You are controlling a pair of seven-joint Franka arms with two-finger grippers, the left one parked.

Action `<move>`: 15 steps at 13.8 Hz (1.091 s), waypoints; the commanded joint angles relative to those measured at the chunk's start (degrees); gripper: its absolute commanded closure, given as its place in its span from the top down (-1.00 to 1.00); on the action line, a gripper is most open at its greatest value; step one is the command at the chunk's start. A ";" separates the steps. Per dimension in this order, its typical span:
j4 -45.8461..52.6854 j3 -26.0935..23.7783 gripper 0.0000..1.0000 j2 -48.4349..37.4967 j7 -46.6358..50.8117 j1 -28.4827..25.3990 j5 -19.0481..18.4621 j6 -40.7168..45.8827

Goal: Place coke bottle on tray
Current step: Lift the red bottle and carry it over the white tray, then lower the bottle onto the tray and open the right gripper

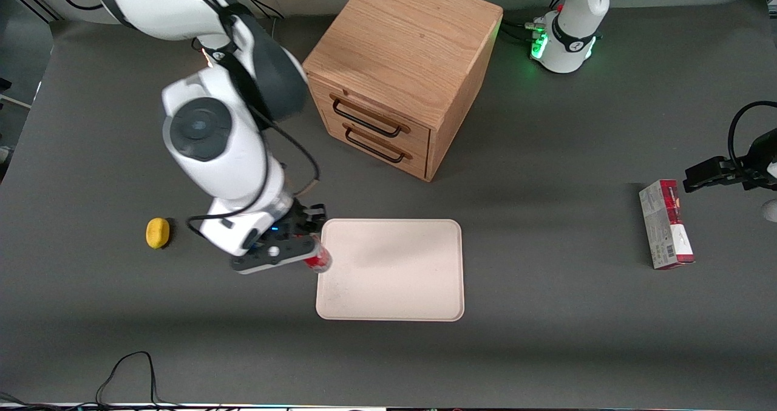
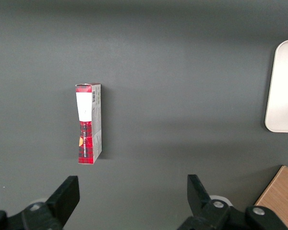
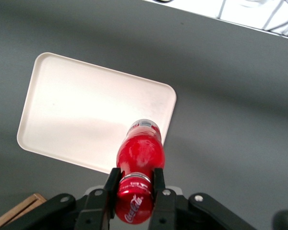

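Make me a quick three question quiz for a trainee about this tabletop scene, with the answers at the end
1. True or false: the coke bottle already rests on the tray.
2. Multiple choice: which item lies toward the parked arm's end of the table? A) yellow object B) red-and-white carton C) wooden drawer cabinet
3. Fill in: the gripper has its jaws shut on the bottle just below its ____.

Key:
1. False. The gripper holds the bottle at the tray's edge nearest the working arm, with nothing placed on the tray.
2. B.
3. Cap. The jaws clamp the neck, with the red cap toward the wrist camera.
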State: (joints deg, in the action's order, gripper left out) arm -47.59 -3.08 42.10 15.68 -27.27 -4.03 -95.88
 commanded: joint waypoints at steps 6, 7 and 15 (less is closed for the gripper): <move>3.83 0.44 -0.80 13.08 -0.74 0.82 -1.24 -10.90; 3.74 0.44 -0.80 14.31 -0.74 0.82 -1.24 -11.17; 1.72 0.44 1.00 14.85 -0.13 1.35 -1.06 -11.70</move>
State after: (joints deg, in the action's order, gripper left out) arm -46.57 -2.65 57.22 15.55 -25.92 -4.29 -107.87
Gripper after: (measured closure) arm 0.555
